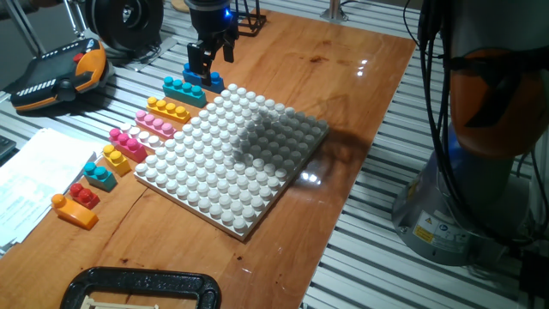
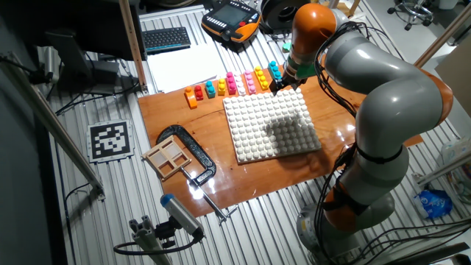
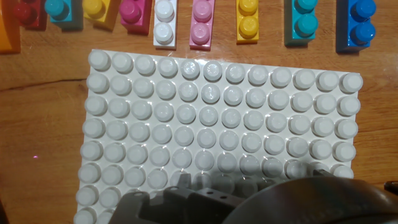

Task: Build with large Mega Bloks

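The large Mega Bloks lie in a row along the left edge of the white studded baseplate (image 1: 225, 172). From the far end they are dark blue (image 1: 194, 76), teal (image 1: 184, 90), yellow (image 1: 168, 110), pink (image 1: 154, 124), white, magenta (image 1: 127, 142), a smaller yellow (image 1: 116, 160), a smaller teal (image 1: 100, 176), and red (image 1: 84, 196) on orange (image 1: 72, 212). My gripper (image 1: 213, 58) hangs open well above the dark blue brick, at the plate's far corner, holding nothing. The hand view shows the row along its top, with dark blue (image 3: 361, 25) at the right and the baseplate (image 3: 217, 124) below.
A black C-clamp (image 2: 190, 153) and a small wooden frame (image 2: 166, 157) sit at the table's near edge. A teach pendant (image 1: 60, 77), papers (image 1: 30, 180) and a black spool (image 1: 129, 21) lie beyond the bricks. The arm's base (image 1: 480, 129) stands to the right.
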{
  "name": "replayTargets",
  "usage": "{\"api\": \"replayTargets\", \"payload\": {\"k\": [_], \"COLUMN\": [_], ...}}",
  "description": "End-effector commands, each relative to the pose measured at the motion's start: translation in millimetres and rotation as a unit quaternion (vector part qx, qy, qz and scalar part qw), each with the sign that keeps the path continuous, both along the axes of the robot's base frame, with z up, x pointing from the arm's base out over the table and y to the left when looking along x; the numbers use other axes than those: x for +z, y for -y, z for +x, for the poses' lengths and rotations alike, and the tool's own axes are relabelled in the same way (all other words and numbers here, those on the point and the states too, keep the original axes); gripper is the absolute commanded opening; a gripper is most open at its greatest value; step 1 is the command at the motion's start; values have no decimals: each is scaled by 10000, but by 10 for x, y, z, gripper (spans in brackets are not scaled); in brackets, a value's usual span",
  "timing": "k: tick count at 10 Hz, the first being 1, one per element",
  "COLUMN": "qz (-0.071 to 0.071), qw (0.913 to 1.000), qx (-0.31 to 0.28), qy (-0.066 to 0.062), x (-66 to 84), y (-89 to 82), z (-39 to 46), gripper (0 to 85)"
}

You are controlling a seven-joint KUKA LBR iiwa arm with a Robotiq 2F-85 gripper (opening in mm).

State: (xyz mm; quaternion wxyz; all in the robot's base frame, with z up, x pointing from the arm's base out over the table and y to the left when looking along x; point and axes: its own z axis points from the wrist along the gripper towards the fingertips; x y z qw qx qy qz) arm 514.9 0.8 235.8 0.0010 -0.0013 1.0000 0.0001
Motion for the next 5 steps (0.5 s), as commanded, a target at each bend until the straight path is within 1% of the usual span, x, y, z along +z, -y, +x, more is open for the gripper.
{"api": "replayTargets", "payload": {"k": [1,5], "qz": [-111,-135], "qw": [9989,9987], "qx": [-320,-336], "qy": [-334,-348], "x": [1,37], "y": [-1,-16], "z": [-1,1], "gripper": [170,170]}}
